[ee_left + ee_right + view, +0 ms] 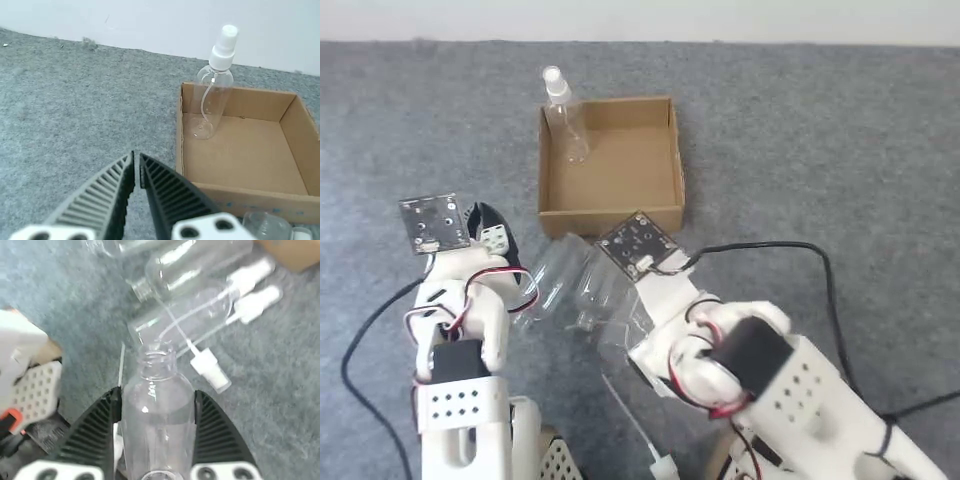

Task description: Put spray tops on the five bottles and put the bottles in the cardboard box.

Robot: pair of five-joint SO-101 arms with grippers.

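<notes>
Bottles lie about at different stages: one clear bottle [157, 412] with a bare, open neck sits gripped between the fingers of the right hand [157, 396], held low over the grey counter [820, 150] just in front of the heap [570, 290] of other bottles. From where I stand, this looks like the capping step, with the bottle steadied and waiting for its top. The left hand [137, 157] hangs over the counter near the box's left front corner, its fingers closed to a sliver on nothing. My guess is that it must next open, pick up a spray top by the head, thread the thin dip tube into the held neck and seat the head. The clear tube is easy to miss or bend. The nearest candidate is a loose-looking spray top [210, 371] lying across the heap, and a second loose one [665, 466] rests by the right arm's base. Counting: one cardboard box [610, 217], with one capped bottle [565, 120] leaning in its far left corner; one bottle in the right hand; and about three in the heap, though they overlap and I cannot be sure. Two of these show white tops [250, 277] and one lies open-necked [190, 270]. That makes five spray tops in all.
</notes>
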